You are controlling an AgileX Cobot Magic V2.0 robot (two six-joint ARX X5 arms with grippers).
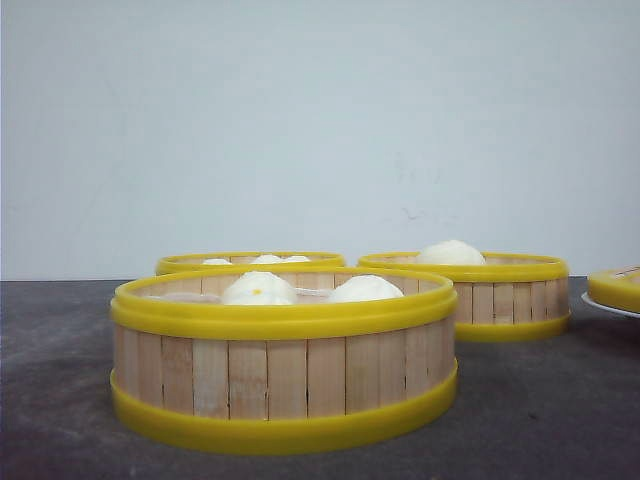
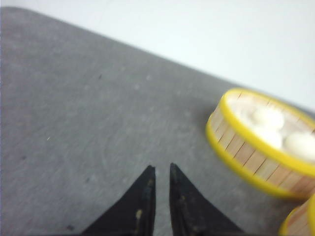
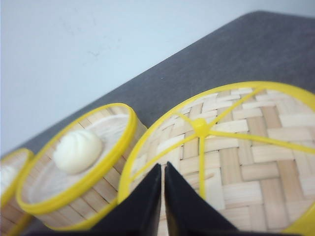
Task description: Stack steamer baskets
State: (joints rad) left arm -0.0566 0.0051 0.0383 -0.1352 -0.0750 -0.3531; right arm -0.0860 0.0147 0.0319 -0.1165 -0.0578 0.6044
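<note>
**Three baskets unstacked, buns inside**

Three round slat-walled, yellow-rimmed steamer baskets on grey table: front (image 1: 285, 360) w/ two white buns (image 1: 258, 289), rear-left (image 1: 250, 260) w/ several, rear-right (image 1: 480, 290) w/ one. Woven yellow-rimmed lid (image 3: 236, 147) at right. Left claw (image 2: 160, 172), right claw (image 3: 162, 169) nearly closed, empty. No writing seen.

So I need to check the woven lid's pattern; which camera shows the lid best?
The right wrist view: the lid fills it, weave and yellow spokes plain, behind the right pincer. The front view catches only its edge; the left wrist view misses it.
</note>
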